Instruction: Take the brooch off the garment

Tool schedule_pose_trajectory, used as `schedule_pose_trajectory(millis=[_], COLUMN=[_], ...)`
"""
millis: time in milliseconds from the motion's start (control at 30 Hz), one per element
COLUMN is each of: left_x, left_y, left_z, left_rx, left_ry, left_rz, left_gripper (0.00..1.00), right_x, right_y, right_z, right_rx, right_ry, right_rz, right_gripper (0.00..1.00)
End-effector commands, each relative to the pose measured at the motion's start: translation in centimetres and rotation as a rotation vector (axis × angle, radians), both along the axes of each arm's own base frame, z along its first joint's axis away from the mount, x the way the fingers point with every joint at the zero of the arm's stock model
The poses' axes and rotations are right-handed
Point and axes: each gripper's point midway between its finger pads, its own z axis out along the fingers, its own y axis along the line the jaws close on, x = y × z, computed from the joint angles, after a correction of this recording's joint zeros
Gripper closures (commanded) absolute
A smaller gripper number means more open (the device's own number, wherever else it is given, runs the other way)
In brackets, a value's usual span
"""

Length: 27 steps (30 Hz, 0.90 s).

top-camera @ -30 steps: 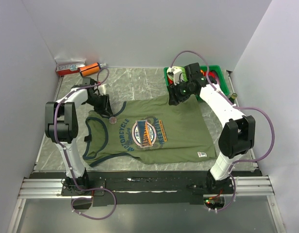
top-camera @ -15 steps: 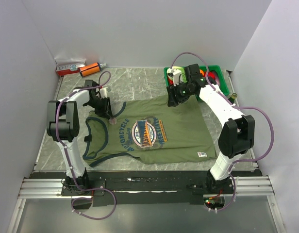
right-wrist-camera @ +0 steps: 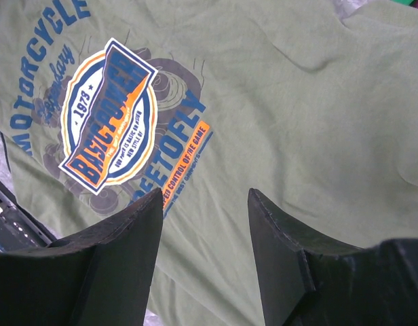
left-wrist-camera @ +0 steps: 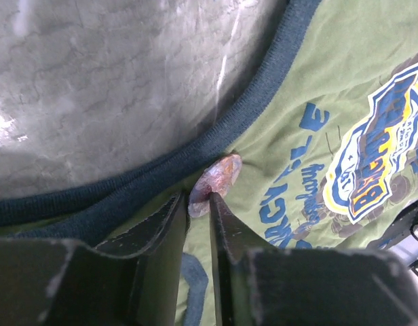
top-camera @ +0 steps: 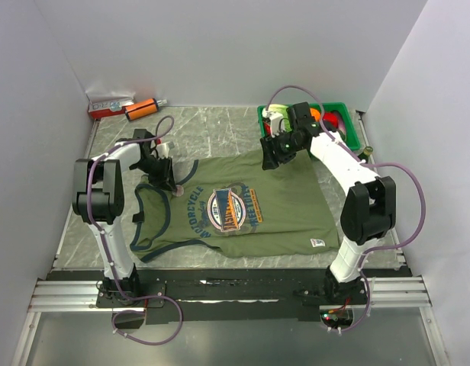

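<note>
The garment (top-camera: 284,204), an olive T-shirt with navy trim, lies flat on the marble table. The brooch (left-wrist-camera: 218,180), a small round pinkish-white disc, sits on the fabric just inside the navy collar (left-wrist-camera: 195,146), and shows as a pale dot (top-camera: 177,188) from above. My left gripper (left-wrist-camera: 198,202) is down at the collar, its two tips pinching the brooch's near edge. My right gripper (right-wrist-camera: 204,193) hovers open over plain shirt fabric (right-wrist-camera: 297,102) beside the chest print (right-wrist-camera: 104,125); from above it sits near the shirt's far right edge (top-camera: 272,157).
A green bin (top-camera: 346,118) holding orange and other items stands at the back right, behind the right arm. An orange tool (top-camera: 141,108) and a white-red box (top-camera: 109,104) lie at the back left. Walls close in the table on three sides.
The left gripper's jaws have narrowed onto the brooch at the collar. The right arm has lowered slightly; the shirt lies as before.
</note>
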Motion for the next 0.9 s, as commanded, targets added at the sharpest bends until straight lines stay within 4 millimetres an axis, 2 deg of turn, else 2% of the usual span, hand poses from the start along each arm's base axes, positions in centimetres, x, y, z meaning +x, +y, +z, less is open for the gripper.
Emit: schedule_pose_trajectory(millis=[0, 133, 333, 433, 700, 867], left_x=[0.6, 1.0, 0.7, 1.0, 1.8, 2.1], left_y=[-0.6, -0.4, -0.8, -0.8, -0.7, -0.8], left_z=[2.4, 3.0, 2.5, 2.7, 3.2, 3.7], left_rx=[-0.032, -0.005, -0.006, 0.005, 0.052, 0.083], left_ry=[-0.045, -0.091, -0.064, -0.083, -0.112, -0.146], left_rz=[-0.014, -0.048, -0.06, -0.054, -0.045, -0.05], left_gripper=[0.77, 0.78, 0.76, 0.72, 0.73, 0.7], right_x=[0.7, 0.6, 0.3, 0.3, 0.1, 0.2], right_y=[0.9, 1.2, 1.7, 1.5, 1.6, 1.8], right_z=[0.6, 0.3, 0.0, -0.2, -0.3, -0.4], right_rx=[0.0, -0.006, -0.009, -0.013, -0.008, -0.002], right_ry=[-0.033, -0.031, -0.02, -0.019, -0.012, -0.008], right_rz=[0.015, 0.025, 0.041, 0.039, 0.043, 0.046], right_gripper=[0.4, 0.39, 0.39, 0.39, 0.39, 0.38])
